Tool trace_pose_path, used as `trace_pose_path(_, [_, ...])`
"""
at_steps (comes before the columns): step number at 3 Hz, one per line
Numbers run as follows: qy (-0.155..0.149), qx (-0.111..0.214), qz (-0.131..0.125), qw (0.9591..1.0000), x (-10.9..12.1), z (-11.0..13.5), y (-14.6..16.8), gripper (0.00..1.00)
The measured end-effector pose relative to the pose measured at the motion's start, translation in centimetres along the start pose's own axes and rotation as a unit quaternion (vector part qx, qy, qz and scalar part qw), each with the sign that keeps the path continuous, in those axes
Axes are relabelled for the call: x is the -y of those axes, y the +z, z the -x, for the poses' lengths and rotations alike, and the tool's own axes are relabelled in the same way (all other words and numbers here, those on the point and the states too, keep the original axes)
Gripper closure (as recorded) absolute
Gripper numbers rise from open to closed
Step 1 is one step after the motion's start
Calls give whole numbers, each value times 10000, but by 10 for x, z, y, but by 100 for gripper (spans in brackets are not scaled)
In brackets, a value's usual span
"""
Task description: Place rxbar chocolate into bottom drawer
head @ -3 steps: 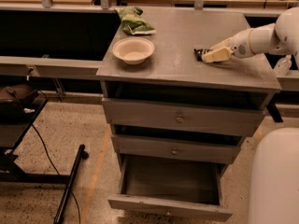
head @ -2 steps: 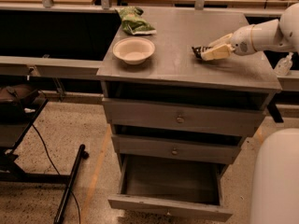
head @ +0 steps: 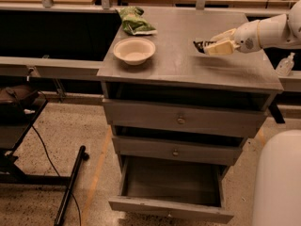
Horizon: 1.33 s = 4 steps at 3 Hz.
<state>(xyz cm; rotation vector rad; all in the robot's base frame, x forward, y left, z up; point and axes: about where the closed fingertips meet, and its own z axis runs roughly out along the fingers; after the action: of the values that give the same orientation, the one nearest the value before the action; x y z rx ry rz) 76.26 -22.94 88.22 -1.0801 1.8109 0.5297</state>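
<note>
My gripper (head: 212, 46) reaches in from the right, held a little above the right side of the grey cabinet top (head: 178, 55). Its pale fingers are closing on the rxbar chocolate (head: 200, 45), a small dark bar whose end sticks out to the left of the fingers. The bottom drawer (head: 171, 207) is pulled open at the foot of the cabinet, far below the gripper. Its grey box interior holds nothing that I can see.
A pale bowl (head: 134, 50) sits on the left of the cabinet top, a green snack bag (head: 134, 21) behind it. Two shallower drawers with round knobs (head: 180, 120) are closed. A clear bottle (head: 285, 65) stands at right. A dark stand and cable (head: 70, 185) lie at lower left.
My gripper has risen off the cabinet top and moved slightly left with the bar in its fingers. The drawer, bowl and bag have not moved.
</note>
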Motion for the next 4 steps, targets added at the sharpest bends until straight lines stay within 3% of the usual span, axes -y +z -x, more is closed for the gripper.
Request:
trace_pose_path(1, [14, -70, 17, 10000, 1, -5, 0, 89])
trace_pose_path(2, [24, -124, 63, 9999, 0, -9, 1, 100])
trace_pose_path(3, [25, -126, 66, 9999, 0, -9, 1, 100])
trace_pose_path(4, [-141, -109, -154, 9997, -4, -6, -19, 100])
